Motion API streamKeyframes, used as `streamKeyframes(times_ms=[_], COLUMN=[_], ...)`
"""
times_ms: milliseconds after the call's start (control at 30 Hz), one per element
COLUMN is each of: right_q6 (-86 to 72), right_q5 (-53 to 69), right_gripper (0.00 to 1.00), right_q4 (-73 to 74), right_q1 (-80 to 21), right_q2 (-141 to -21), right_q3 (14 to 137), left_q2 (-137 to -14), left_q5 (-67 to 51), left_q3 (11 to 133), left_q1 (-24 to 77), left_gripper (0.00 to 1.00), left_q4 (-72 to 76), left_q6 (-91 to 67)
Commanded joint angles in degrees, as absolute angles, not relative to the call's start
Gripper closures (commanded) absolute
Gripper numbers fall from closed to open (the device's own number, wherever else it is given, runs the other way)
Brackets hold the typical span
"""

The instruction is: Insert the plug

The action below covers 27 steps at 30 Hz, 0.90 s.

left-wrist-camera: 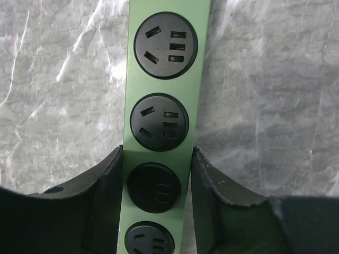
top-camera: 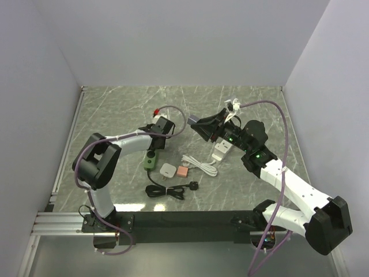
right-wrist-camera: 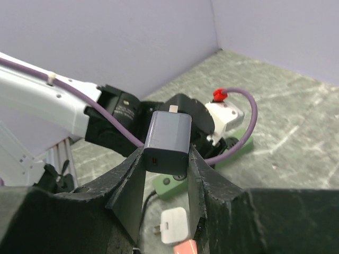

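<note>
Plug: grey block, pinched by its sides between the fingers of the right gripper. It is held off the surface, over the middle and slightly toward the right edge. One small metal tab shows at its top end in the right wrist view; the prongs are not clear.

Strip: green, with round black sockets in a row, lying flat on the surface left of centre. Its long axis runs roughly from near edge to far edge.

Left gripper: down over the strip, one finger against each long side at the third socket from the top of the wrist view. It clamps the strip. Two sockets beyond the fingers are uncovered.

Plug and strip are well apart, and no socket is occupied.

Near-centre of the surface:
- White charger with a pink block just beside it.
- Coiled white cable.
- White adapter, under the right arm.
- Black cord, toward the near edge.
</note>
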<state>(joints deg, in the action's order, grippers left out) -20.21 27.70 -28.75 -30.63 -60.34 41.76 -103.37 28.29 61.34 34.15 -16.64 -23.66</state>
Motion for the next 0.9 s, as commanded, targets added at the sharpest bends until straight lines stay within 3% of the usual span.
streamKeyframes(times_ms=[0, 267, 533, 867], right_q6=[-17.23, -12.14, -2.29, -2.02], right_q5=[25.05, 23.11, 21.01, 17.85], right_gripper=[1.00, 1.00, 1.00, 1.00], right_q4=[-24.97, -17.07, -4.85, 3.24], right_q1=[-30.15, -30.32, -30.24, -30.50], right_q2=[-61.26, -64.07, -65.30, -65.12], right_q3=[46.23, 50.09, 55.63, 58.79], left_q2=[-108.98, -117.07, -118.21, -119.27], left_q5=[25.76, 20.48, 13.28, -1.57], left_q3=[65.81, 74.97, 77.08, 75.15], left_q1=[33.58, 33.31, 32.61, 32.87], left_gripper=[1.00, 1.00, 1.00, 1.00], left_q4=[-15.47, -15.38, -9.41, 1.12], left_q6=[-25.05, -23.64, -21.19, -20.66])
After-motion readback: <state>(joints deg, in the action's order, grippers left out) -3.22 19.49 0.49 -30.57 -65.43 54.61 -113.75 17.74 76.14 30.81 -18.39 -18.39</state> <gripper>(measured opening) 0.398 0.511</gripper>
